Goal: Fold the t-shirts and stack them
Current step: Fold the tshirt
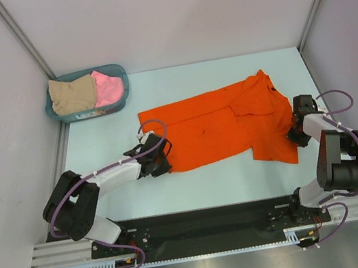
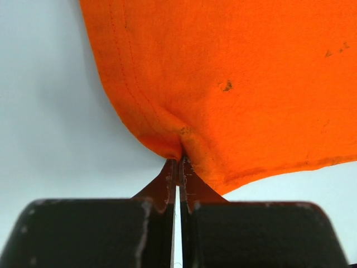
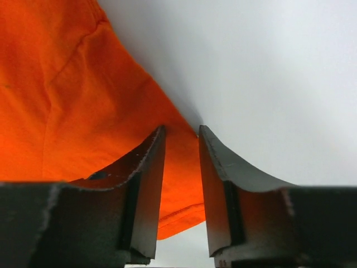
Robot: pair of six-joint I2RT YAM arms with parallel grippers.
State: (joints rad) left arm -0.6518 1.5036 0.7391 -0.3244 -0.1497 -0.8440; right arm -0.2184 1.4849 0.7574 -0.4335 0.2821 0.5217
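The orange t-shirt [image 1: 222, 123] lies across the middle of the table with its far side and sleeve folded over onto it, its collar towards the right. My left gripper [image 1: 160, 155] is at the shirt's left lower corner. In the left wrist view it [image 2: 179, 163] is shut on a pinch of the orange hem [image 2: 234, 72]. My right gripper [image 1: 296, 129] is at the shirt's right edge. In the right wrist view it [image 3: 181, 135] is open, its jaws astride the edge of the orange cloth [image 3: 67, 100]. The beige t-shirt [image 1: 71, 95] and the pink t-shirt [image 1: 108, 87] lie bunched in the basket.
The teal plastic basket [image 1: 123, 81] stands at the table's back left corner. Grey walls with metal posts close in the left, back and right sides. Bare pale table [image 1: 99, 147] lies left of the orange shirt and in front of it.
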